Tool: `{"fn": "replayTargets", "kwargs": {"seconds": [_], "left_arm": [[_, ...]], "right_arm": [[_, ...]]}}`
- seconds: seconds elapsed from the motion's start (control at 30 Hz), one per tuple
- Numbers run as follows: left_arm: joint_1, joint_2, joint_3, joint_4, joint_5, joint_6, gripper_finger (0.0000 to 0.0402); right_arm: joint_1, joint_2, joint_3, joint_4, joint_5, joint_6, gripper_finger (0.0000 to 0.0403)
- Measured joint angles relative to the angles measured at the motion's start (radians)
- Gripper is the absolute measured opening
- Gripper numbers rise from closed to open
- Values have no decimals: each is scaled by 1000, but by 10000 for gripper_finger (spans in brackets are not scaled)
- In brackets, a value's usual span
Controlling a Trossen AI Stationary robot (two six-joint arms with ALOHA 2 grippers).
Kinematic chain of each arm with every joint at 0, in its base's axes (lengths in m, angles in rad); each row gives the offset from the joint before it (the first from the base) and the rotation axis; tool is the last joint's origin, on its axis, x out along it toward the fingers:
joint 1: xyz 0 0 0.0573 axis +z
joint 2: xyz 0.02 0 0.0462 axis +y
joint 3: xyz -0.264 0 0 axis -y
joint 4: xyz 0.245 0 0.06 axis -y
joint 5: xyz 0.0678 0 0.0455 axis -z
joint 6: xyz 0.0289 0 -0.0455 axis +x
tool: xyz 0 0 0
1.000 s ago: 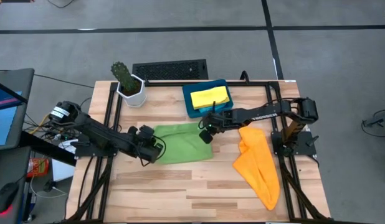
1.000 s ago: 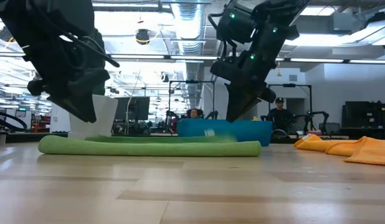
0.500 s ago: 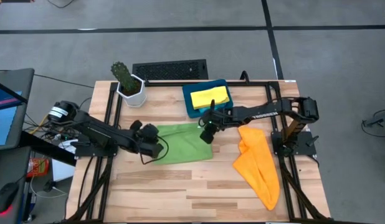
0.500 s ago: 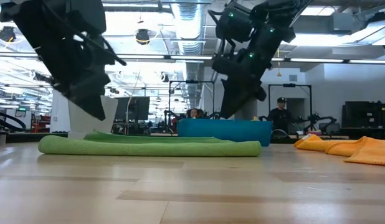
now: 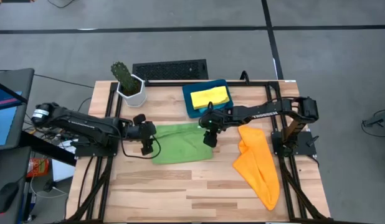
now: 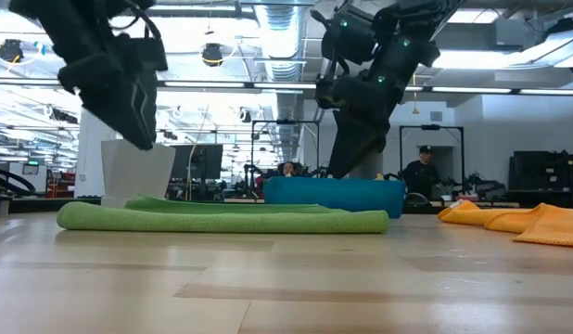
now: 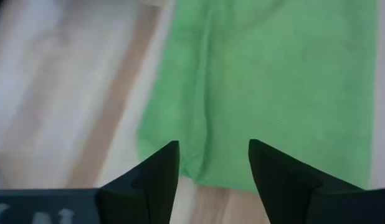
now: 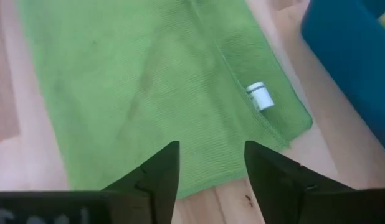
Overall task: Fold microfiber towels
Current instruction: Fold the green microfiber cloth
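Green towel, soft, light and floppy, lies folded at table centre, best pinched at its corners, with the left gripper at its nine o'clock and right gripper at three, both spread empty.

a small cactus stands in a white pot at the far left corner of the wooden table. just beyond the table's far edge, right of the pot, a black slotted mat lies on the grey floor. a dark-blue tray sits on the table near that edge. across the room, a person in a cap stands among workstations.
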Motion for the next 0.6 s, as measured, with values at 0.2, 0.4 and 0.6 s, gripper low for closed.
{"fn": "replayTargets", "kwargs": {"seconds": [0.2, 0.4, 0.6], "left_arm": [[53, 24, -111, 167, 112, 90, 186], [98, 65, -123, 208, 125, 214, 185], [144, 125, -123, 234, 181, 300, 185]], "right_arm": [[-7, 9, 0, 1, -19, -51, 204], [-7, 9, 0, -2, -22, -58, 195], [-7, 8, 0, -1, -22, -58, 191]]}}
